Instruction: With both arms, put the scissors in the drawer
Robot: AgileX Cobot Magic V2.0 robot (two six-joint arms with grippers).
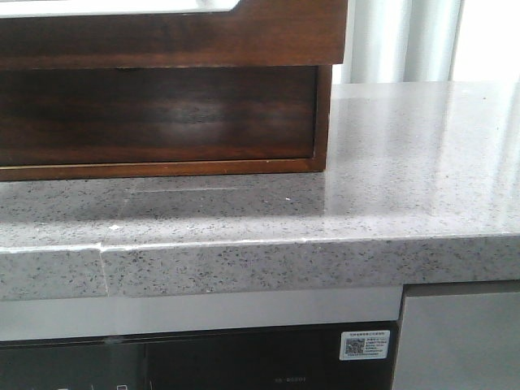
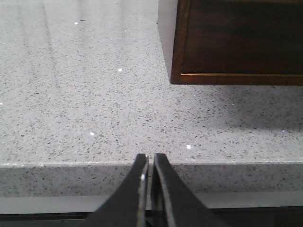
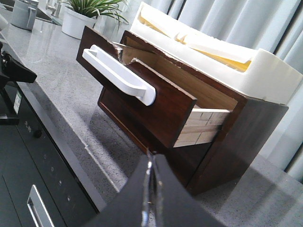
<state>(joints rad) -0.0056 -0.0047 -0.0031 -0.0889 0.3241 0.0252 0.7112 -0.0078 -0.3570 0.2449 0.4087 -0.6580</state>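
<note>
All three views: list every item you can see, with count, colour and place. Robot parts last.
drawer: one, dark reddish-brown, pulled open at the top of the cabinet
handle: one, white, on the drawer front
cabinet: one, dark wood, standing on the countertop
foam tray: one, cream-white, on top of the cabinet
countertop: one, grey speckled stone
potted plant: one, green in a white pot, far along the countertop
grey container: one, beside the plant
QR sticker: one, white, on the dark appliance front below the countertop
curtains: pale, behind the cabinet
scissors: none in view
left gripper: black, shut, empty, at the countertop edge
right gripper: black, shut, empty, facing the open drawer
</note>
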